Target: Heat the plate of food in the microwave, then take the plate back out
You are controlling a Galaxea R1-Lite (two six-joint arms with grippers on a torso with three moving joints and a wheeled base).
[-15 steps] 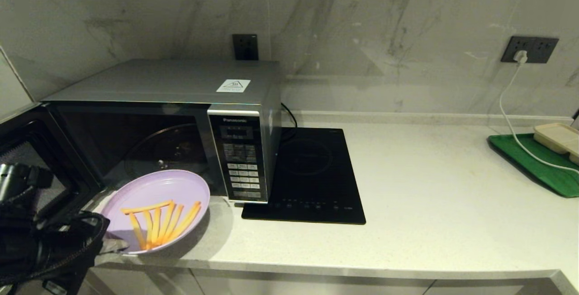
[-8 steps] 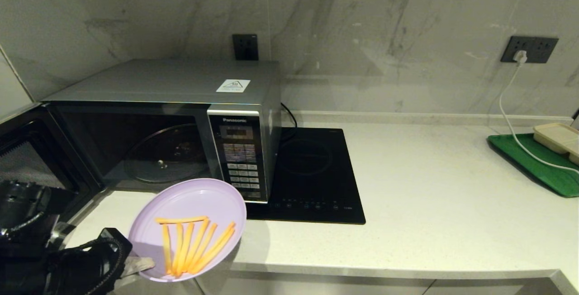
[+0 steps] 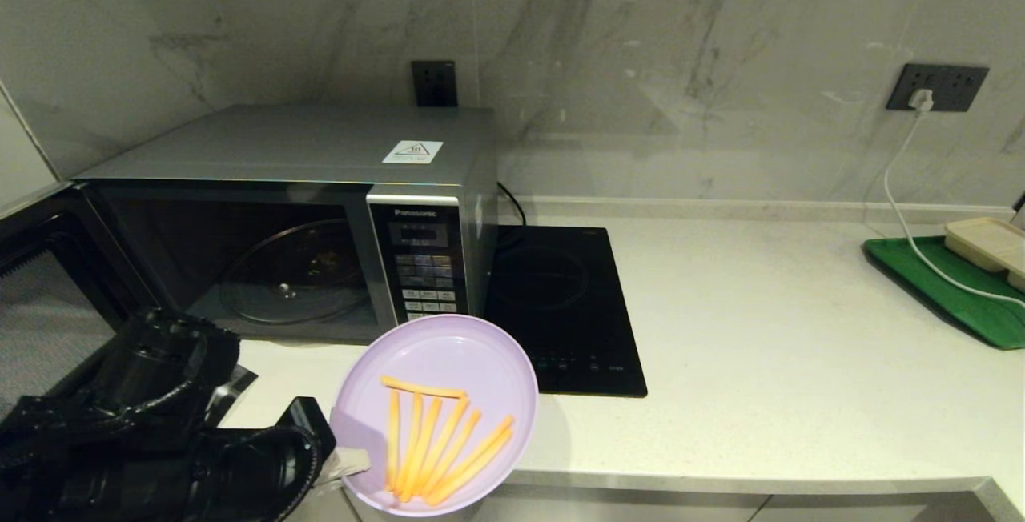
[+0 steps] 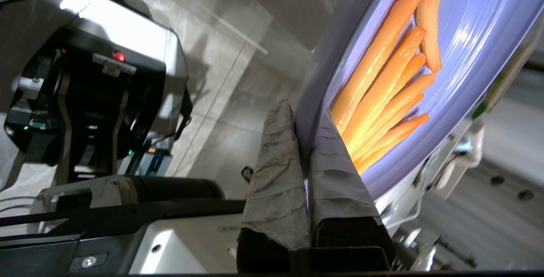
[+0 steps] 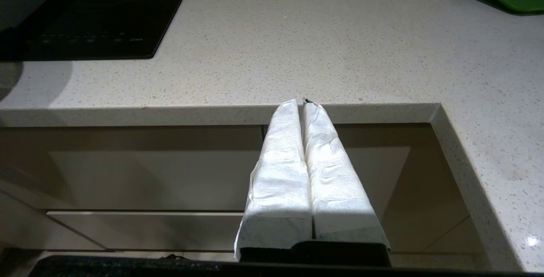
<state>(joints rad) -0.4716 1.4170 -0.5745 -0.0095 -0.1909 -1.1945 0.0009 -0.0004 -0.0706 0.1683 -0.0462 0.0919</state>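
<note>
Once by microwave [image 3: 320, 210], plate [image 3: 448, 362] now rightward.

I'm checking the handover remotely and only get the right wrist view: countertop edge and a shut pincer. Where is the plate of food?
Observer: The left pincer holds the plate of food by its rim, over the counter's front edge.
Operator: Is the grip sound?
Observer: The left wrist view shows its fingers clamped on the rim, one either side.
Operator: Microwave shut?
Observer: No, the microwave door stands open and the turntable is bare.
</note>
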